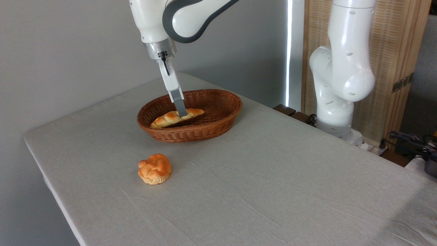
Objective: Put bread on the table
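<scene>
Grey-beige wrinkled cloth is covering the large table point(273, 177). On it, a brown oval wicker basket point(218, 128) is holding the long braided golden loaf point(167, 118). The white arm's gripper point(182, 112) is reaching into the loaf's middle; whether its jaws are gripping it I cannot tell. A small round knotted bun point(154, 168) is sitting near the basket, on the cloth.

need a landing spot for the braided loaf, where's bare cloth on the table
Bare grey-beige cloth of the table spreads wide right of the small round knotted bun and in front of the brown oval wicker basket. Crowded: inside the basket, where the claw meets the long braided golden loaf.
</scene>
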`<state>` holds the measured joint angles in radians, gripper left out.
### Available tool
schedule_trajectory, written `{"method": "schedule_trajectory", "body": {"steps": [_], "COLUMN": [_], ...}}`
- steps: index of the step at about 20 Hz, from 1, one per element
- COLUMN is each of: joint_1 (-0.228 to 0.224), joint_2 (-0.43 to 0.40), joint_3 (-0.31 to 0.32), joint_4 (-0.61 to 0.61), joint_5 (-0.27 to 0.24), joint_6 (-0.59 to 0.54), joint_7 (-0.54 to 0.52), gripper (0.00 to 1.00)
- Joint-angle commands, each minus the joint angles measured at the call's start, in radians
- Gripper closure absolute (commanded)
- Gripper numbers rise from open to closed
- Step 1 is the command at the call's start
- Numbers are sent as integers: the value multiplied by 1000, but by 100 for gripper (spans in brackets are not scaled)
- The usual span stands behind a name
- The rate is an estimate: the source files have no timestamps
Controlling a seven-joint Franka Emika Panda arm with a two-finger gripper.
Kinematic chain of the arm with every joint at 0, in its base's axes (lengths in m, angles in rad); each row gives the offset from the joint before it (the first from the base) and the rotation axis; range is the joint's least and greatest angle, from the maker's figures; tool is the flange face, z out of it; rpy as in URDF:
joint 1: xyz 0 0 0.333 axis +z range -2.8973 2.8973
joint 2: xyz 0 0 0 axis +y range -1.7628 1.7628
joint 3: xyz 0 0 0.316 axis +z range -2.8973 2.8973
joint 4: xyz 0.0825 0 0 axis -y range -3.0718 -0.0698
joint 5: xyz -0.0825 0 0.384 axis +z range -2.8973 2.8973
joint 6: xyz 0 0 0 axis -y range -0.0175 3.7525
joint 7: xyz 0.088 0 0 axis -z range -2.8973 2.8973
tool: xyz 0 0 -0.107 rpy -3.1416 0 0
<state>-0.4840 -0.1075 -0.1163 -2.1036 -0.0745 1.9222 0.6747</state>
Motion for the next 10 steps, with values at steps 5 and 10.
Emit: {"method": "schedule_trajectory", "body": {"steps": [5,10], "joint_1": [4,5], "joint_2": [-23,-23], "joint_3": [107,148], "joint_4": [141,227], "joint_5": [-97,-96], "joint_6": [-196,-246], "joint_7": [17,46], "gripper": [79,79]}}
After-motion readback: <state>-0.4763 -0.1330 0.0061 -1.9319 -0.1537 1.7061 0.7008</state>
